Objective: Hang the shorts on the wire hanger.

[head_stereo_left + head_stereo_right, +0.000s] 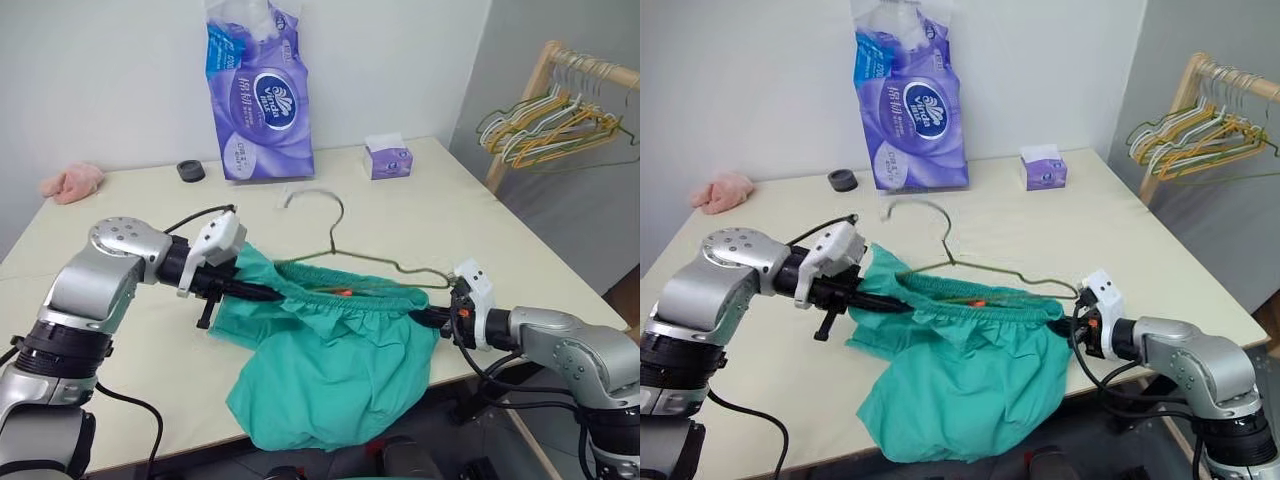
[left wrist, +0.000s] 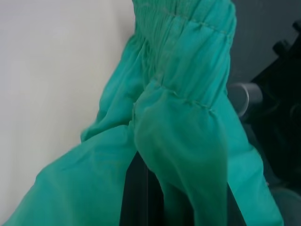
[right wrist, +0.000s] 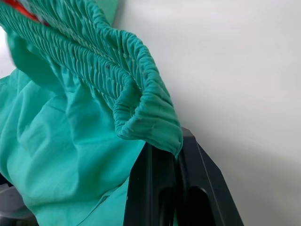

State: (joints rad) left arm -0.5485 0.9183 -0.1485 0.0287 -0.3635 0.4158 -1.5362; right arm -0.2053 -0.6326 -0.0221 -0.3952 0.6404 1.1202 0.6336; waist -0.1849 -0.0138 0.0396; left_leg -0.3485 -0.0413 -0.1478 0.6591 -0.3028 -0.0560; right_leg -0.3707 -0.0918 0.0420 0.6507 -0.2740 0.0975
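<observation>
The table (image 1: 420, 215) carries the work; all places below are given relative to the wire hanger (image 1: 372, 262), which is tilted up off it with its hook raised in the air. The shorts (image 1: 335, 370) are stretched by the waistband just in front of the hanger's lower bar, the legs drooping over the table's near edge. The left gripper (image 1: 268, 292) is clamped on the waistband end to the hanger's left; the right gripper (image 1: 435, 318) is clamped on the opposite end, beside the hanger's right shoulder. For this step, keep the waistband taut and level, hold both clamps firm, and avoid dragging the hanger sideways
</observation>
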